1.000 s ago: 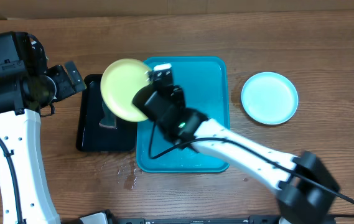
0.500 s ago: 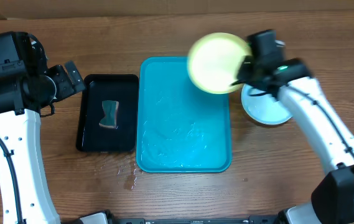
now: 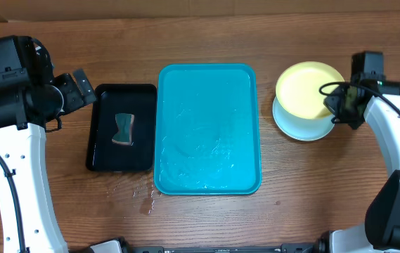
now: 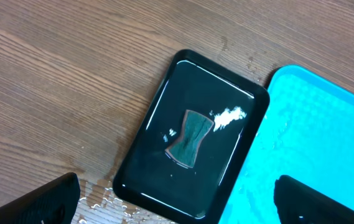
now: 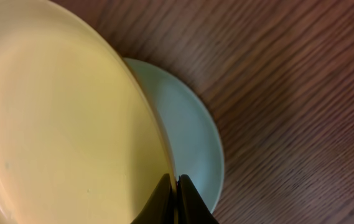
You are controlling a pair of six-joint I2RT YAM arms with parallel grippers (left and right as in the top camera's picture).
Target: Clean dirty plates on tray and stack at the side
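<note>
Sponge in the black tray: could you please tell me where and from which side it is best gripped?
Probably the sponge at its narrow waist, from straight above: it lies flat in the black tray, whose raised rim blocks a sideways approach.

The overhead camera is looking straight down on the whole surface [image 3: 207, 218]. The left wrist camera is looking down from some height at the black tray [image 4: 158, 168] and the blue tray's [image 4: 313, 124] nearest edge, both shared with overhead. The right wrist camera is sitting close against the yellow plate [image 5: 58, 118] and the cyan plate [image 5: 192, 143] beneath it.
</note>
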